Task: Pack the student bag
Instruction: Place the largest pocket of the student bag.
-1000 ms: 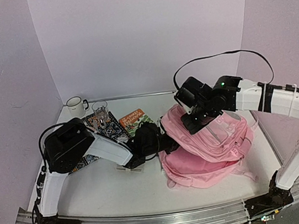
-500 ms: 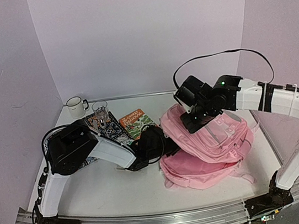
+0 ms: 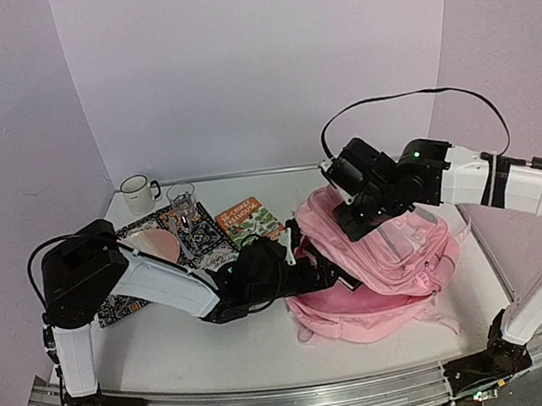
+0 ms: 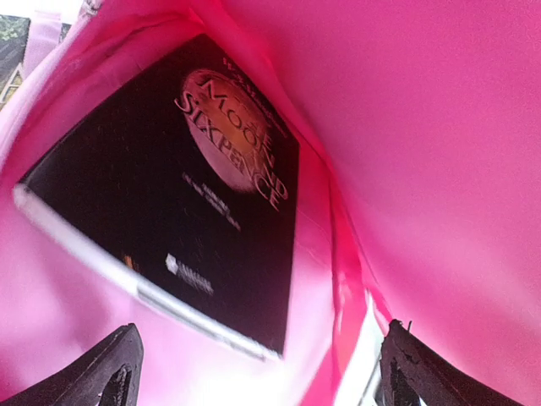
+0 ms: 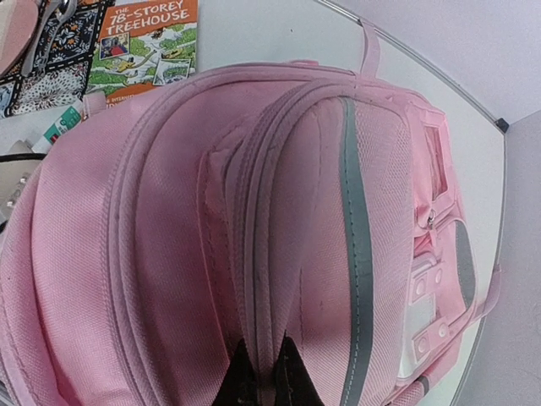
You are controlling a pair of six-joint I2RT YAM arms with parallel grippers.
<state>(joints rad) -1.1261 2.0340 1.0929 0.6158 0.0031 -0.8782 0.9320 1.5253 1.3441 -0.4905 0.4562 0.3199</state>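
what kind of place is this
Probably a robot lab test cell: plain walls box in a white table, the left arm and right arm are bolted to a metal rail, and the student bag looks staged.

Black book (image 4: pixel 161 211) inside the student bag (image 4: pixel 423 127) is showing "The Moon and Sixpence"; smaller print is blurring out. Orange book (image 5: pixel 144 38) is reading "The 78-Storey Treehouse".

tbl (image 3: pixel 211 348) white | on it: student bag (image 3: pixel 410 254), mug (image 3: pixel 135 194), patterned mat (image 3: pixel 207 234), orange bk (image 3: pixel 249 218)
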